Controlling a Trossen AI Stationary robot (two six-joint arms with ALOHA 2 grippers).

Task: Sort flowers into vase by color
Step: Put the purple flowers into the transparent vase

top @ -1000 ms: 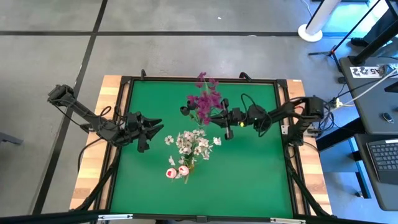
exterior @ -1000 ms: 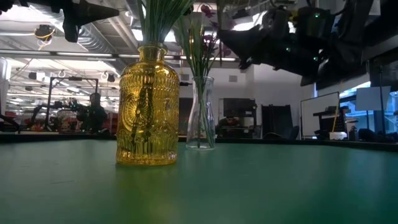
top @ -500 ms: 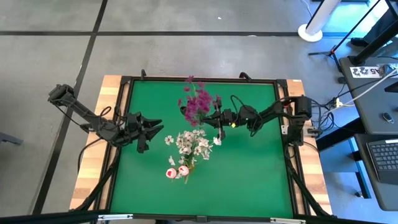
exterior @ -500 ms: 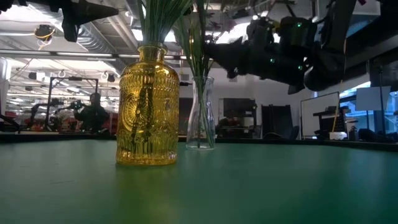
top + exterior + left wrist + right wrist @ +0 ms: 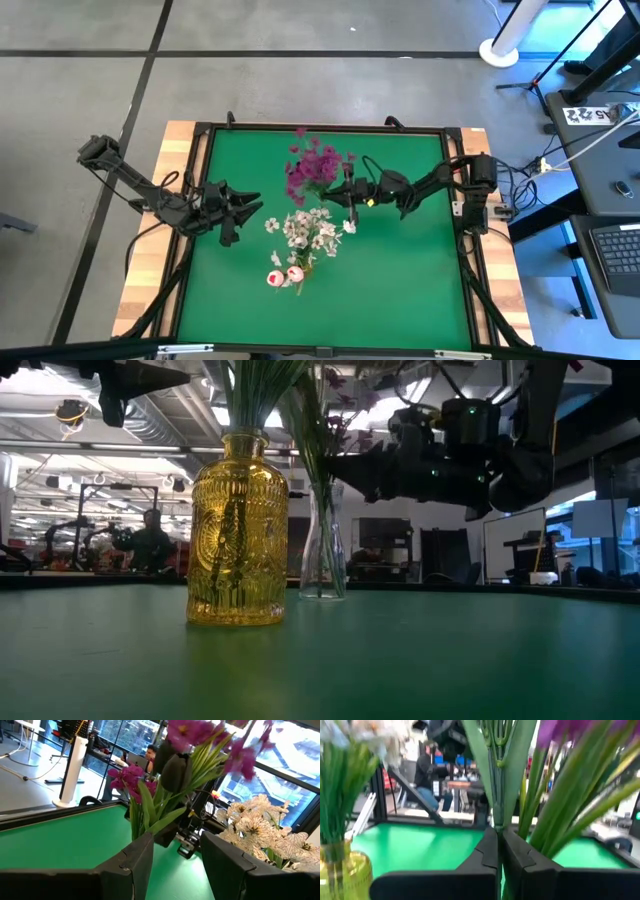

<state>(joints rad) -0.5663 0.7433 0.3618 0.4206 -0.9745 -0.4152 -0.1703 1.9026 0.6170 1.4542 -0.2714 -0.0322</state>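
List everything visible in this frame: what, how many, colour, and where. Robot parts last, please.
Table: one, green top.
Yellow vase: one, amber glass, mid-table, holding green stems.
Clear vase: one, clear glass, behind the yellow vase, stems inside.
White flowers: one spray, table centre.
Pink buds: two, below the white spray.
Purple flowers: one cluster, magenta, above the white spray.
People: at least two, background room.
Left gripper: open, waiting at left.
Right gripper: shut on the purple flowers' green stem.

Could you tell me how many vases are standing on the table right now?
2: the yellow glass vase nearer the low camera, and the clear narrow vase just behind it, toward the right claw. None seems hidden.
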